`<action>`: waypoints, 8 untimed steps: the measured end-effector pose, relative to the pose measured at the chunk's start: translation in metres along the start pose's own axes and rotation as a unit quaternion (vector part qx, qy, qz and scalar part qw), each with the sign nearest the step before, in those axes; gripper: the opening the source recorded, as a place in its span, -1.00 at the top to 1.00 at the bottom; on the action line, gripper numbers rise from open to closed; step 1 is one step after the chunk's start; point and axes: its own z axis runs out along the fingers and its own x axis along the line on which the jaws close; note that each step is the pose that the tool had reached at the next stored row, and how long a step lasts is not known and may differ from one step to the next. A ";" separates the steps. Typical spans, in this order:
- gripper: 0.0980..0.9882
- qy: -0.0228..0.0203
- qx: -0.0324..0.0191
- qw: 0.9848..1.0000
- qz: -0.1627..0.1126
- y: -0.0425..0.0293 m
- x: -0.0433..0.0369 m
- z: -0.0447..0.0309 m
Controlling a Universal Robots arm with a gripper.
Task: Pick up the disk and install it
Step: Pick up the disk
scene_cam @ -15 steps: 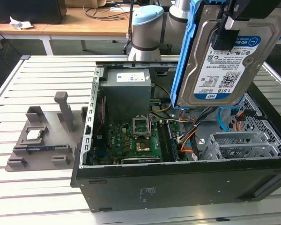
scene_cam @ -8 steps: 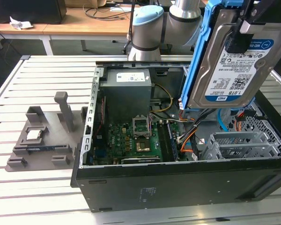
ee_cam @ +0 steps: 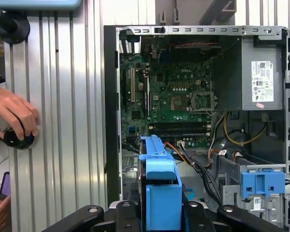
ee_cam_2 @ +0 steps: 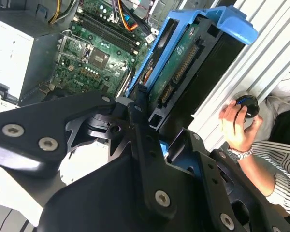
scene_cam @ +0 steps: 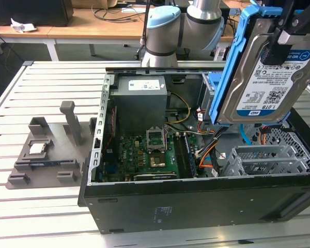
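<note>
Exterior view: the disk, with blue rails and a white-and-blue printed label, is held tilted in the air above the open computer case, at the exterior view's right. The gripper fingers are clenched on it.

Exterior cam sat high and oblique, beside the open case, facing the arm across the table. The disk was close to its lens. First wrist cam looked straight down into the case. Second wrist cam was tilted, tight along the disk's underside. All three shared the motherboard.
</note>
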 end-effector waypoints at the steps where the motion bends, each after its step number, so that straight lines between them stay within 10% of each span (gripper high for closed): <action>1: 0.40 0.000 0.000 1.000 0.000 -0.0015 -0.0001 0.0005; 8: 0.40 0.005 0.000 1.000 0.000 -0.0141 -0.0003 0.0063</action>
